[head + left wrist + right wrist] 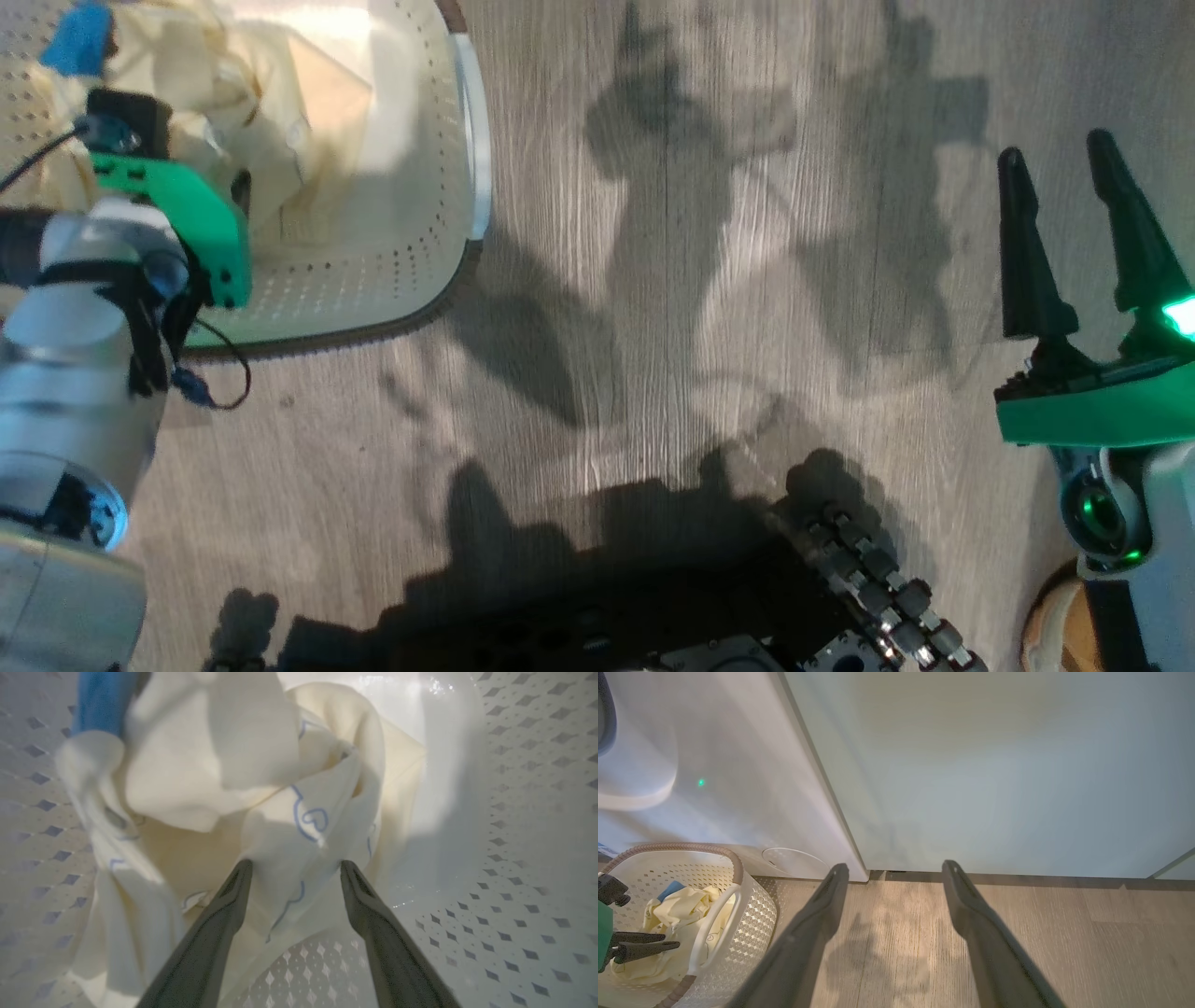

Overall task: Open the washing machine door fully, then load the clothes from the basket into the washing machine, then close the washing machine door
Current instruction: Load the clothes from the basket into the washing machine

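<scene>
Hanging inside the basket (401, 271), left end effector (295, 870) spread above blurred clothes (261, 765) — right end effector (896, 870) apart, washing machine (714, 765) cropped

Pale yellow clothes (280, 826) are showing blue heart outlines, a blue patch (100, 700) at eleven o'clock; the cream basket (523, 868) is wearing diamond perforations.

Laundry room, shown by washing machine (719, 760) and basket (759, 914).

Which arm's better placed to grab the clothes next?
Left. The left gripper is open inside the basket, right at the clothes. The right gripper hangs open over the floor, off to the basket's side.
</scene>
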